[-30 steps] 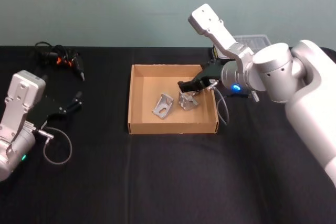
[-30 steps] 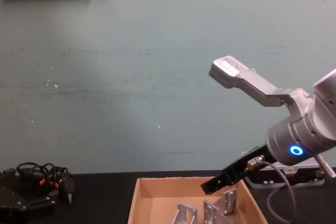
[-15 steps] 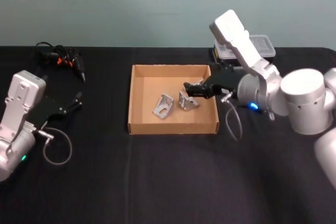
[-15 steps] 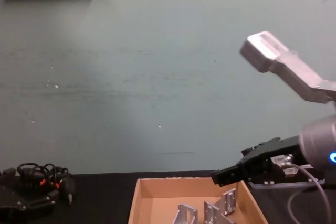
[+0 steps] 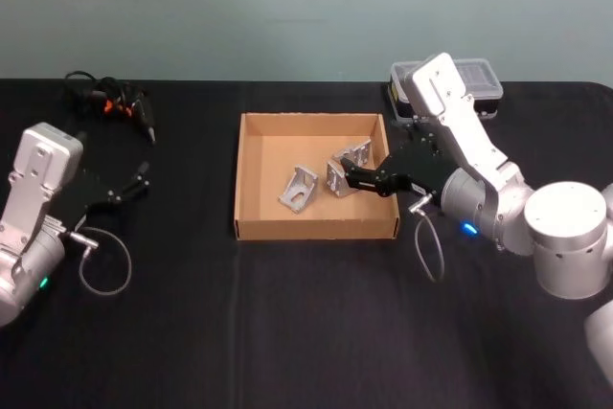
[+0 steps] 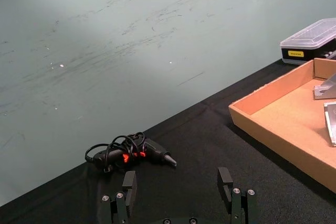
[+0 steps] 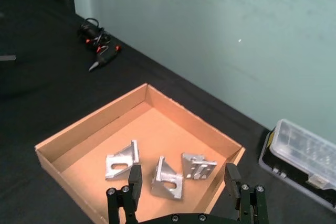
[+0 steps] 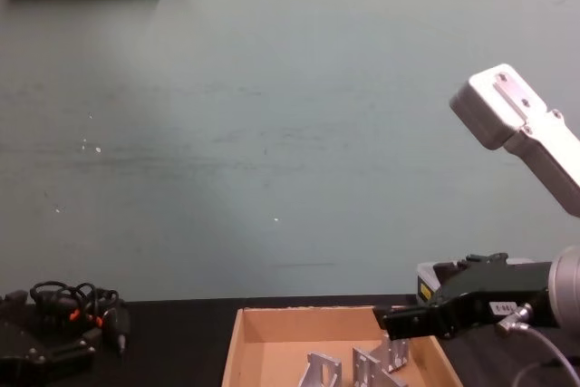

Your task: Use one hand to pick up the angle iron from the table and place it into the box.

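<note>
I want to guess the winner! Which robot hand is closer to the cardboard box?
Right. The right gripper hangs over the shallow tan cardboard box's right wall; the left gripper sits far off left.

Black desk (image 5: 287, 323) with tan cardboard box (image 5: 251, 179) at centre, open top, low walls. Three angle irons inside: one (image 5: 299, 187) mid-floor, one (image 5: 337, 179) just right of it, one (image 5: 356, 153) behind that near the right wall. Right claw (image 5: 352, 179) over the box's right side, fingers apart, empty, tips close to the middle angle iron; arm reaches in across the right wall. Left claw (image 5: 137, 182) open, parked at far left over bare desk, well apart from box. Black cable bundle with orange bits (image 5: 107, 102) at back left. Clear-lidded black case (image 5: 479, 83) behind the right arm, partly hidden.
</note>
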Robot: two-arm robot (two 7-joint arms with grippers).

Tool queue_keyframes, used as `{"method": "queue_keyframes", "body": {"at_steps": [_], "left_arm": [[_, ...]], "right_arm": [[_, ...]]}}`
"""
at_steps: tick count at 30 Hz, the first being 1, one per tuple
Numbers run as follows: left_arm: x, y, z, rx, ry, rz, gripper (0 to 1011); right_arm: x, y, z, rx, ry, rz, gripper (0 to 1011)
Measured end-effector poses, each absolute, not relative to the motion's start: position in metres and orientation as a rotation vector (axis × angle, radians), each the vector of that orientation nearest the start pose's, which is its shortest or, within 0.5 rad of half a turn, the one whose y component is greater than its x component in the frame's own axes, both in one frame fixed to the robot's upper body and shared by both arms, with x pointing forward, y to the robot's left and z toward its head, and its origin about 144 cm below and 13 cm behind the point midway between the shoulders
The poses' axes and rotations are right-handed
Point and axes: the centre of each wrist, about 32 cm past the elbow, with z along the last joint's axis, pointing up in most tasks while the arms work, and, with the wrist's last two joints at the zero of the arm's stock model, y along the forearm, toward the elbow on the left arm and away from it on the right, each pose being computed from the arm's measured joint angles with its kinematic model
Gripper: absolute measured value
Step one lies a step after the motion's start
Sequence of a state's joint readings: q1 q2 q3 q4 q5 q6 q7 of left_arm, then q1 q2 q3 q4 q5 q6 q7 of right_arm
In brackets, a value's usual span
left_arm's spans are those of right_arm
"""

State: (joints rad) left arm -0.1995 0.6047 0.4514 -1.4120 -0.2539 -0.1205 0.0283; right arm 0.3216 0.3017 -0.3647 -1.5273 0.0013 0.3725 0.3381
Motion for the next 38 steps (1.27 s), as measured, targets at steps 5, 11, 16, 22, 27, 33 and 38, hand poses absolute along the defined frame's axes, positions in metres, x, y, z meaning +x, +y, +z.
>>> {"method": "queue_keyframes", "body": {"at_steps": [5, 11, 16, 22, 27, 33, 38], "left_arm": [[0.4886, 0.3097, 1.1398, 0.305, -0.285, 1.248, 1011], [0.4887, 0.3097, 1.1398, 0.305, -0.285, 1.248, 1011], [0.4886, 0.3097, 1.1398, 0.305, -0.285, 1.248, 1011], [0.4886, 0.3097, 1.1398, 0.305, -0.285, 1.248, 1011], [0.4886, 0.3097, 1.1398, 0.304, -0.285, 1.248, 1012], [0.4886, 0.3097, 1.1398, 0.304, -0.285, 1.248, 1011], [0.4886, 0.3097, 1.1398, 0.305, -0.285, 1.248, 1011]], "right_arm": [[0.5261, -0.2091, 1.2152, -0.426, -0.135, -0.994, 1000], [0.5226, -0.2077, 1.2111, -0.408, -0.166, -1.016, 1000], [0.5234, -0.2079, 1.2119, -0.412, -0.161, -1.014, 1000], [0.524, -0.2082, 1.2127, -0.416, -0.155, -1.009, 1000], [0.5244, -0.2083, 1.2131, -0.417, -0.151, -1.007, 1000], [0.5246, -0.2083, 1.2132, -0.419, -0.149, -1.004, 1000], [0.5247, -0.2084, 1.2134, -0.42, -0.148, -1.003, 1000]]}}
